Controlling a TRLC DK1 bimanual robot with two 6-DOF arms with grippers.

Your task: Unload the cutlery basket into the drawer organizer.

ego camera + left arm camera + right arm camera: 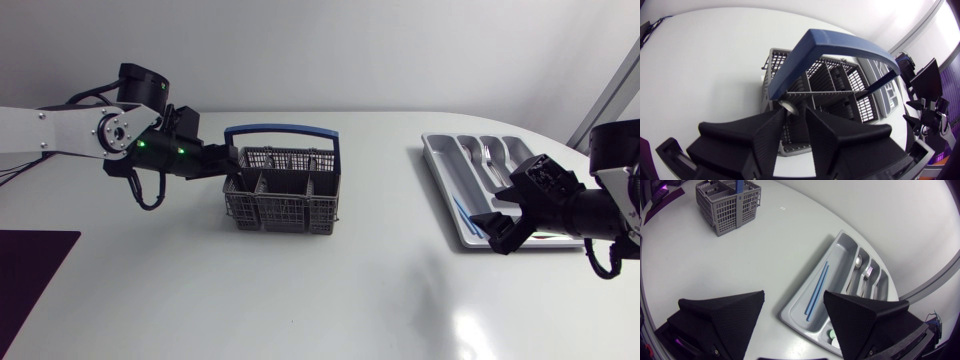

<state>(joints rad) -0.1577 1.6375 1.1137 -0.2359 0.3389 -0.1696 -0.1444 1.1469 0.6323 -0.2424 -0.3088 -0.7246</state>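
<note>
The grey cutlery basket (283,190) with a blue handle (285,130) stands at the table's middle left. My left gripper (232,160) is at its left end, reaching into a compartment. In the left wrist view the gripper (796,112) has its fingers close together but open, and the shiny end of a silver piece of cutlery (789,106) sits at their tips under the handle (840,42). The grey drawer organizer (440,180) lies at the right, holding a spoon (857,262), a fork (867,272) and blue sticks (815,292). My right gripper (505,228) hovers open and empty over its near end.
A dark purple mat (30,270) lies at the table's front left corner. Bare white table stretches between the basket and the organizer (840,280). In the right wrist view the basket (727,202) shows far ahead of the gripper (794,297).
</note>
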